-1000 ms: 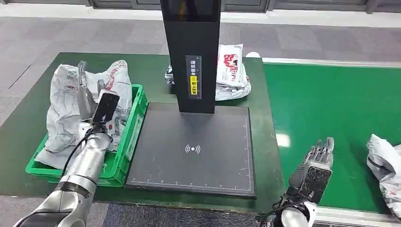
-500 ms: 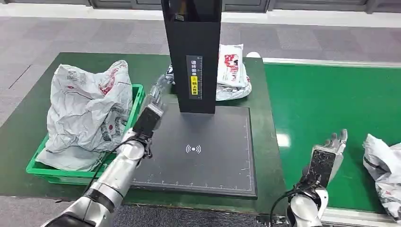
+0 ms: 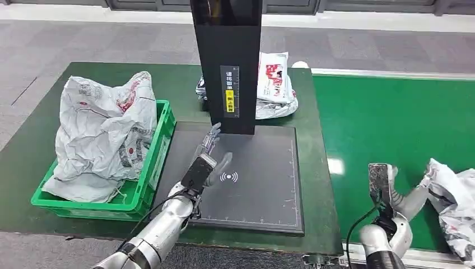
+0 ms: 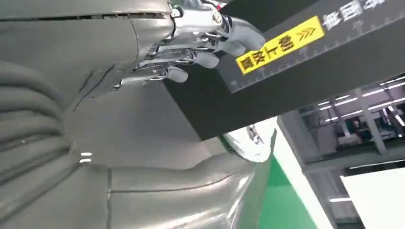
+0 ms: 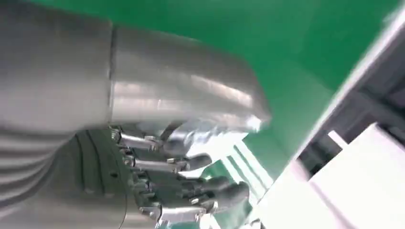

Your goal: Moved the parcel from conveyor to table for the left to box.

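Observation:
A crumpled white parcel (image 3: 456, 204) lies on the bright green conveyor (image 3: 386, 117) at the far right. My right hand (image 3: 386, 188) stands edge-on just left of it, fingers apart, thumb stretched toward the parcel's near edge; I cannot tell if it touches. In the right wrist view this hand (image 5: 191, 181) holds nothing above the conveyor (image 5: 267, 43). My left hand (image 3: 207, 159) hovers open over the black scanner pad (image 3: 263, 190) on the dark green table (image 3: 50, 120). Its fingers (image 4: 205, 45) point at the black tower (image 4: 286, 76).
A green crate (image 3: 140, 193) at the table's left holds a large white parcel (image 3: 103, 129). The black scanner tower (image 3: 227, 61) rises behind the pad, with more white parcels (image 3: 275, 84) stacked behind it. The conveyor's metal edge runs along the front right.
My left hand has swung from above the crate rightward over the scanner pad. My right hand has moved right toward the conveyor parcel and turned edge-on.

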